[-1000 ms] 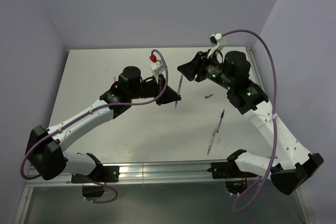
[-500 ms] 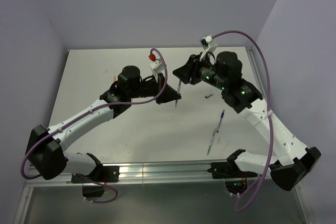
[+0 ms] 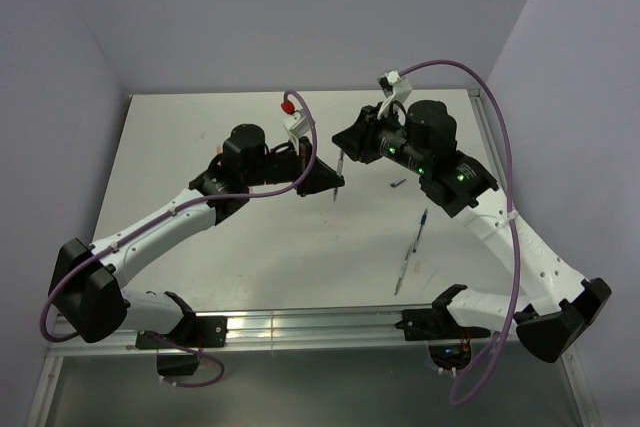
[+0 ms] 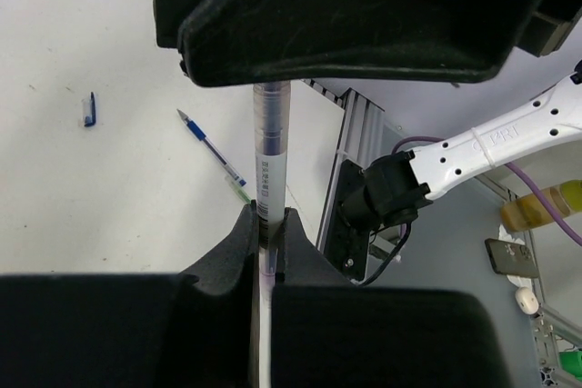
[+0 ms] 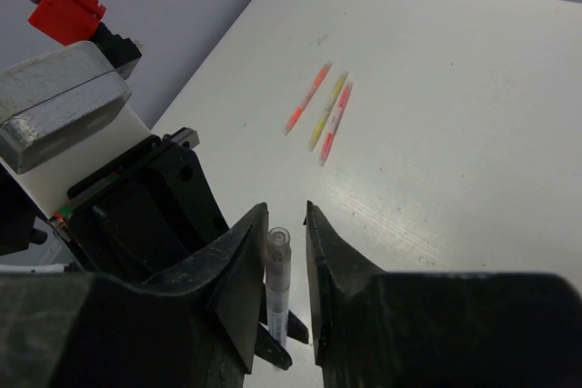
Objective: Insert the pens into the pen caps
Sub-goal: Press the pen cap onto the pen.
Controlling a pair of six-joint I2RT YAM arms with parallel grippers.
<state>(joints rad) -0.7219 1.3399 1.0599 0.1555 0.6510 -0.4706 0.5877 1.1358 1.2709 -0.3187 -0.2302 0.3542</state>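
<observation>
The left wrist view alone shows the left gripper (image 4: 266, 224) clamped tight on the lower part of a grey pen (image 4: 269, 147) that stands upright. Beyond it, on the table (image 4: 109, 179), lie a blue pen (image 4: 211, 138), the end of a green pen (image 4: 238, 191) and one dark blue cap (image 4: 89, 108). Only the right wrist view shows the far side: an orange pen (image 5: 307, 97), a yellow pen (image 5: 329, 111) and a pink pen (image 5: 336, 123), side by side. That makes six pens and one cap. The right gripper (image 5: 285, 224) stands partly open astride the grey pen's top, its fingers seemingly just clear of it, though one gap is hard to judge
</observation>
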